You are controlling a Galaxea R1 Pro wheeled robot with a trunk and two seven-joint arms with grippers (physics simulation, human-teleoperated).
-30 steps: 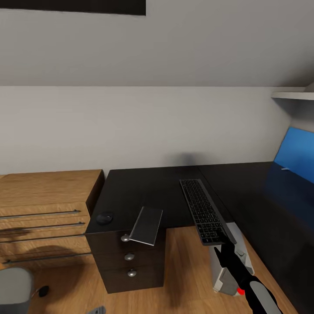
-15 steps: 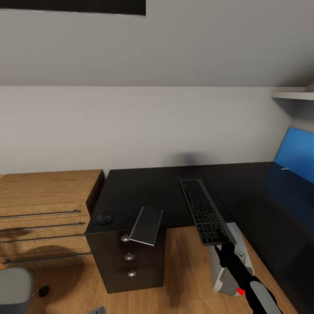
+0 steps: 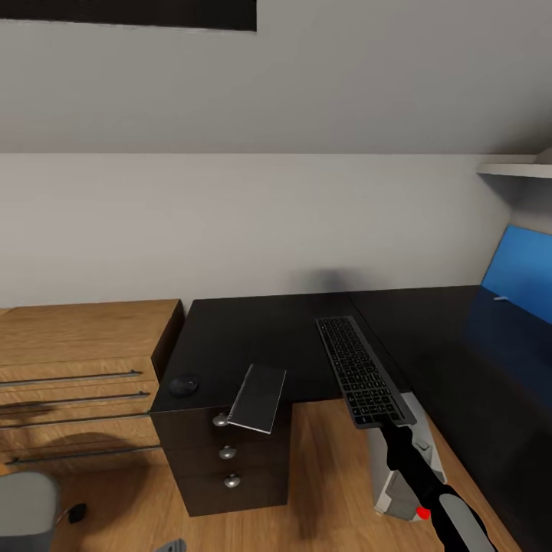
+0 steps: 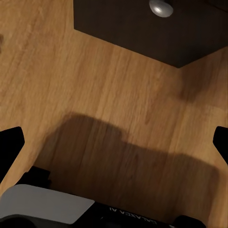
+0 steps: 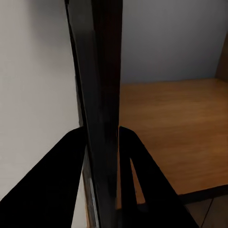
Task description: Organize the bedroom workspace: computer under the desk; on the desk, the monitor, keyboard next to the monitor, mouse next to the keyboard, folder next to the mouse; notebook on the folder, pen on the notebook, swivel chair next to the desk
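Right gripper closed on near short edge of keyboard; in right wrist view both fingers pressed against the thin dark edge-on slab of keyboard, one each side. Keyboard held roughly level, far end over the desk, near end overhanging the desk's front edge above the computer, which stood on the wooden floor under the desk corner. Mouse sat on front left corner of desk, above the drawers. Notebook lay just right of mouse, tilted, near end hanging past the desk edge. Monitor stood upright at far right on the desk's right wing, small pale bit of its stand at its foot. Grey seat of swivel chair at lower left corner, near light wooden cabinet. Left gripper spread wide, empty: fingertips at both picture edges, floor and a drawer knob beyond.
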